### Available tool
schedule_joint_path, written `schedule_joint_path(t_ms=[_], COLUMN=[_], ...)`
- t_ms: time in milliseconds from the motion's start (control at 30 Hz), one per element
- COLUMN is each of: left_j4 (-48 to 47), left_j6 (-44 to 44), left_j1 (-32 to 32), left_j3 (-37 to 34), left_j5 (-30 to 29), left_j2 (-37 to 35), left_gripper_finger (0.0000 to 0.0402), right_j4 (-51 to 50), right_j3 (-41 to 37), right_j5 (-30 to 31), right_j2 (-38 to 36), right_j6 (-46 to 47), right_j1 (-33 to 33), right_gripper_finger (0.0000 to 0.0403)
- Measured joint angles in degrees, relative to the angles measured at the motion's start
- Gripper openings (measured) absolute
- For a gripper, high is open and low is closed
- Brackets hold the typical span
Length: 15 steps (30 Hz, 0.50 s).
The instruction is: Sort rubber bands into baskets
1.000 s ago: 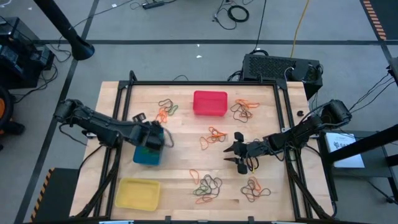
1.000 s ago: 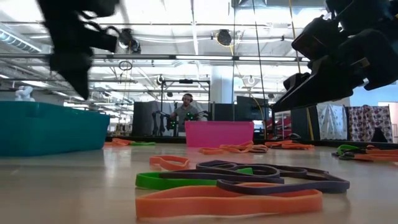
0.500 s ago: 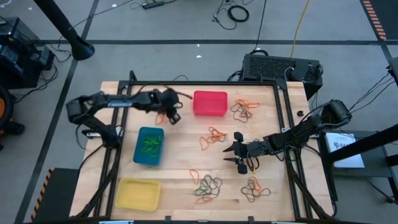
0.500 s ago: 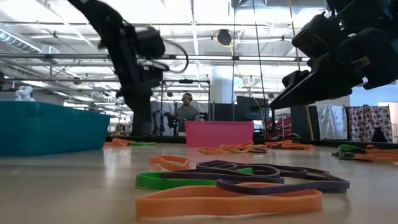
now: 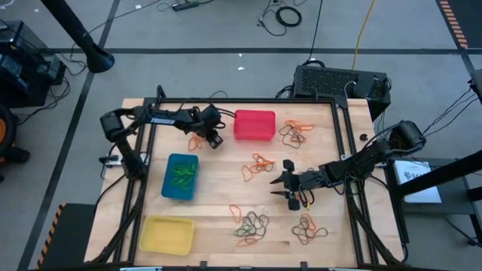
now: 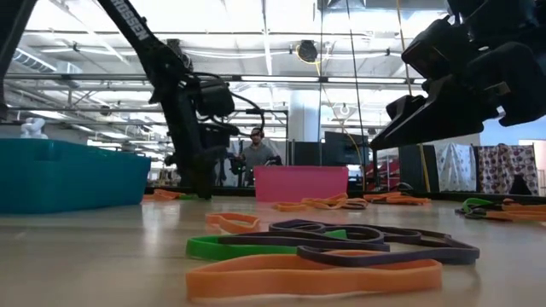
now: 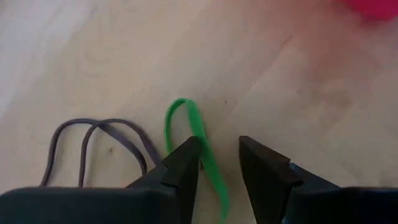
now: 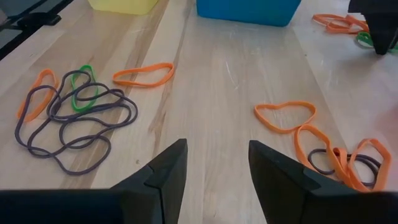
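Having swung from the blue basket (image 5: pixel 180 177), the left gripper (image 7: pixel 219 163) now sits low over a green rubber band (image 7: pixel 191 134) near the red basket (image 5: pixel 254 124), fingers spread astride it. Right gripper (image 5: pixel 289 185) waits mid-table, spread, empty. Risk: closing may also catch the adjacent dark band (image 7: pixel 102 134), mixing colours.

Two dark, jointed arms trailing black cables, white lettering on the left arm (image 6: pixel 136 32), seemingly a brand name.
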Motion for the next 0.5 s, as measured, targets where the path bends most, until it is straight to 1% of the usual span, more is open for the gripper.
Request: schedule_joint_path(t_ms=[267, 400, 500], left_j4=[1.31, 1.68, 1.8], left_j6=[1.79, 1.9, 1.9], left_j1=[0.45, 0.36, 0.43], left_j3=[0.17, 0.56, 1.08], left_j5=[-0.4, -3.18, -4.02], left_j2=[1.1, 1.2, 1.35], left_gripper_finger=[0.0122, 0.0122, 0.0122], right_j4=[0.07, 0.13, 0.13], right_j3=[0.0, 0.0, 0.0], right_j5=[0.02, 0.02, 0.02], right_j2=[0.0, 0.0, 0.0], right_j6=[-0.05, 0.08, 0.14], right_j1=[-0.01, -0.02, -0.02], right_gripper_finger=[0.0165, 0.0165, 0.0165])
